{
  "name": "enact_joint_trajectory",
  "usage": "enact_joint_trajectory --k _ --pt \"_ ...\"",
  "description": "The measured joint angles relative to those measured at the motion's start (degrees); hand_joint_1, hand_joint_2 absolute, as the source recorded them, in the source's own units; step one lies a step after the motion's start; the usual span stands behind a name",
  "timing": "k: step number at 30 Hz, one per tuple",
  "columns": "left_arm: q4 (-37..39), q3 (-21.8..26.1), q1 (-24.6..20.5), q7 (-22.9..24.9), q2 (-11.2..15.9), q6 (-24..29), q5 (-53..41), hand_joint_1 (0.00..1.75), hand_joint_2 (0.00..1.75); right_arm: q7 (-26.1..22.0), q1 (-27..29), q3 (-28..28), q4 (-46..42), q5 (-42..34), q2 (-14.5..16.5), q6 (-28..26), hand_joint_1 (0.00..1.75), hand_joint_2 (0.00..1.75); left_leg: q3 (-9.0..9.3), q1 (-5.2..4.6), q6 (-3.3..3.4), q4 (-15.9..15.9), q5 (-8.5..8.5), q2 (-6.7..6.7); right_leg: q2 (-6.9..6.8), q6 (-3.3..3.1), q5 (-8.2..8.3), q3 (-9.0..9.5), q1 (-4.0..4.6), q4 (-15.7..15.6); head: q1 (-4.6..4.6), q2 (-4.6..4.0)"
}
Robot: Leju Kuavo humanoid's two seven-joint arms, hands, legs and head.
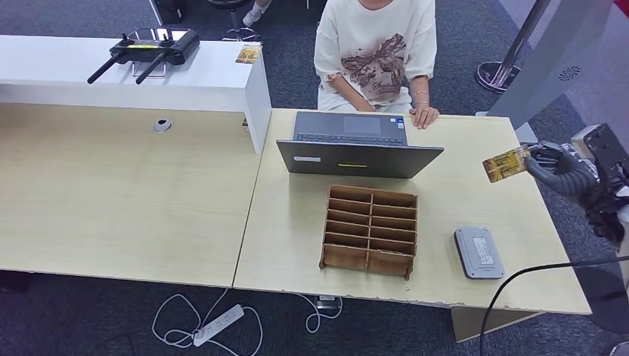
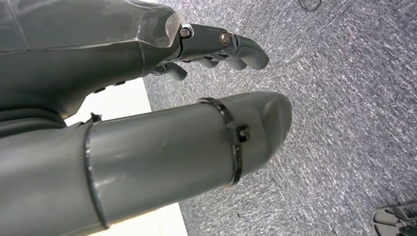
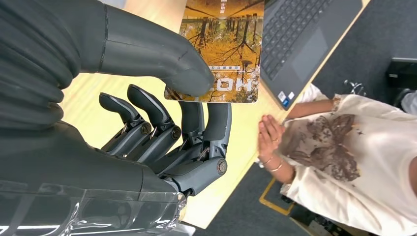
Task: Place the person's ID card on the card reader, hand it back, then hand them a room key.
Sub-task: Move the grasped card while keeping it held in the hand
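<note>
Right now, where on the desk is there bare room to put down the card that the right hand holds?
The right hand pinches the card. Bare desk lies between the laptop, the wooden organizer and the grey card reader; more lies left of the organizer. It is crowded at the far edge, by the person's hand.

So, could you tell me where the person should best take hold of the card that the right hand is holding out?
By its free end, from the laptop side. The right hand pinches the card at one end, thumb on its face and fingers behind, so the other end sticks out bare over the table, probably easiest to pinch by face and back.
</note>
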Motion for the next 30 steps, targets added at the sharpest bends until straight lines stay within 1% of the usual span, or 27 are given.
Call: enact_joint_trajectory --k 5,9,17,23,30 --pt "0.0 0.0 0.0 0.04 0.0 0.0 -0.02 0.0 0.0 0.6 2.2 0.22 0.07 -0.09 -0.8 -2.13 1.75 1.75 0.0 0.01 0.0 0.0 0.0 -0.03 -0.03 0.02 -0.01 0.0 0.01 0.0 0.0 0.0" --pt "0.0 0.0 0.0 0.2 0.01 -0.04 -0.39 0.0 0.0 1.41 5.68 0.31 -0.27 0.48 -1.52 -3.74 1.75 1.75 -0.02 0.0 0.02 0.0 -0.01 -0.04 -0.04 0.03 -0.02 0.01 0.0 0.0 -0.01 0.0" --pt "0.0 0.0 0.0 0.52 0.08 -0.19 -1.06 0.0 0.0 3.13 12.15 0.32 -2.24 1.96 -2.79 -5.11 1.75 1.75 -0.03 0.0 0.06 0.0 -0.05 -0.03 -0.03 0.05 -0.04 0.0 0.0 -0.01 0.0 0.0" --pt "0.0 0.0 0.0 0.58 0.09 -0.22 -1.05 0.0 0.0 3.21 15.26 0.21 -3.3 2.27 -2.91 -6.4 1.75 1.75 -0.02 0.0 0.06 0.0 -0.04 -0.03 -0.03 0.05 -0.04 0.0 0.0 0.0 -0.01 0.0" --pt "0.0 0.0 -0.03 0.66 0.13 -0.25 -1.49 0.0 0.0 3.68 17.45 -0.56 -4.66 3.06 -3.43 -6.01 1.75 1.75 -0.02 0.0 0.06 0.0 -0.05 -0.02 -0.03 0.05 -0.04 0.0 0.0 -0.01 -0.01 0.0"
